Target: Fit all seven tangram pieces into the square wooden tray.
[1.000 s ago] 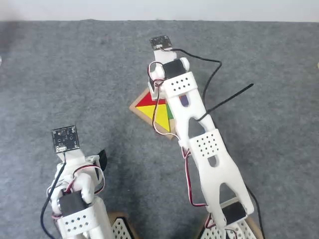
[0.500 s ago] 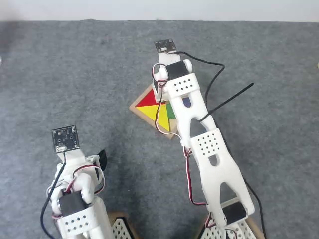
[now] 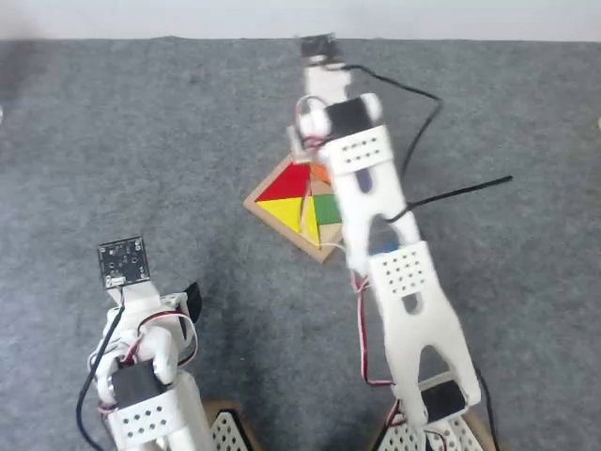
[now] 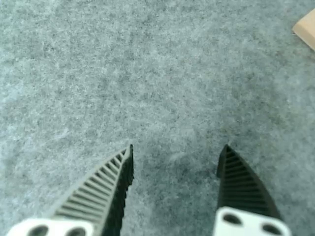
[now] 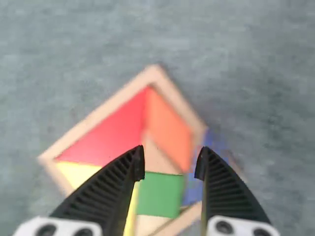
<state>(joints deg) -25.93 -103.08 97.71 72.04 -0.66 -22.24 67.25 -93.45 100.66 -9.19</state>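
The square wooden tray (image 3: 254,202) lies on the grey mat, turned like a diamond. It holds a red triangle (image 3: 285,185), a yellow triangle (image 3: 285,212), a green square (image 3: 327,209) and an orange piece (image 3: 320,173). The right arm (image 3: 362,155) stretches over the tray's right side and hides part of it. In the right wrist view the right gripper (image 5: 169,160) hangs open and empty above the tray (image 5: 98,114), over a bare wooden gap between the red triangle (image 5: 113,135), orange piece (image 5: 167,128) and green square (image 5: 160,194). A blue piece (image 5: 210,142) shows blurred beside the orange one. The left gripper (image 3: 192,299) is open near the front left.
The left gripper (image 4: 174,152) hovers over bare grey mat, with a corner of the tray (image 4: 307,27) far off. Black cables (image 3: 441,193) trail from the right arm over the mat. Open mat lies to the left and far right of the tray.
The right arm has reached further out and up toward the far side of the tray, uncovering the orange and green pieces. The left arm has not moved.
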